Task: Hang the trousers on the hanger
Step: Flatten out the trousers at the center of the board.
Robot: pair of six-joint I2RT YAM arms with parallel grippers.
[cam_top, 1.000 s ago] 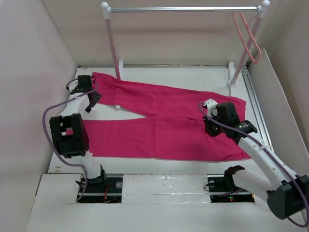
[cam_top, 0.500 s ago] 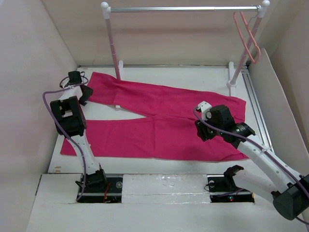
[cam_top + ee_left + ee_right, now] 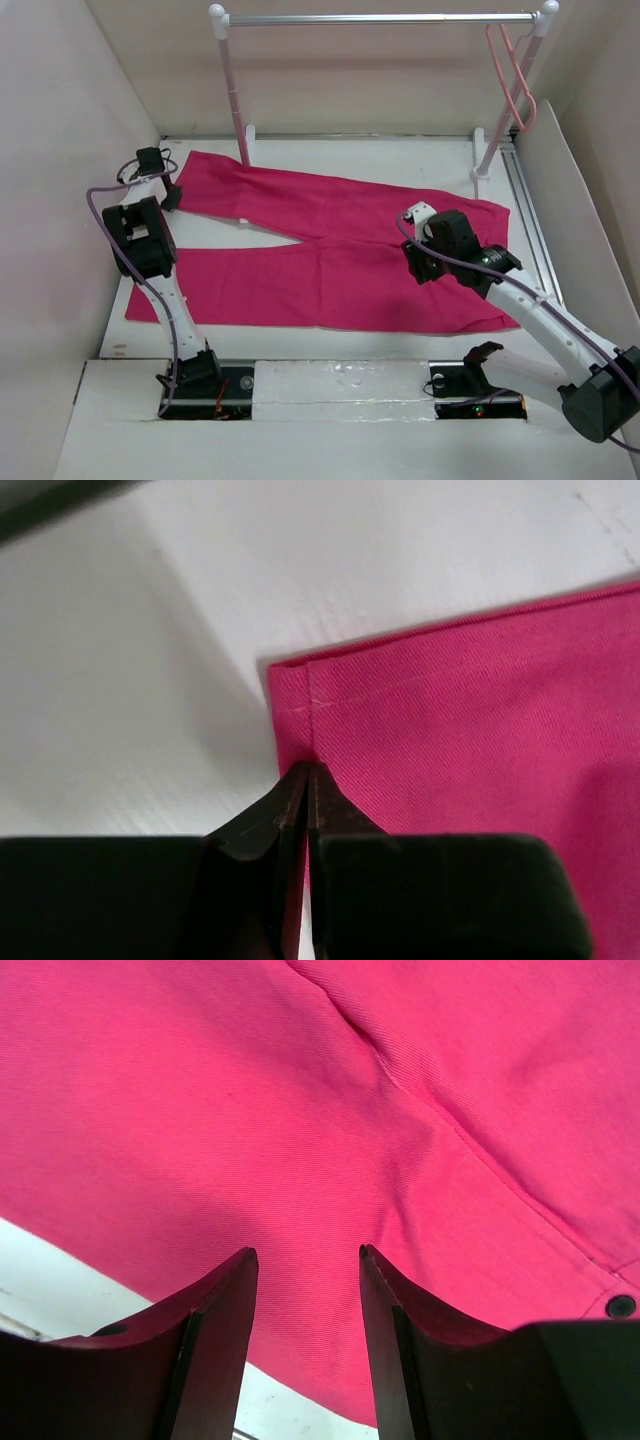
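Our left pincer (image 3: 305,780) moved to the trousers (image 3: 470,730) hem and shut on its very edge; the cloth may slip. Right pincer (image 3: 308,1260) half open, empty.

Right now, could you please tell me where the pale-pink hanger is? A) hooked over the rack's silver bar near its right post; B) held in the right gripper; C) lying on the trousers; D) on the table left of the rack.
A: the hanger hangs from the silver bar at its right end, apart from the trousers and the open right gripper.
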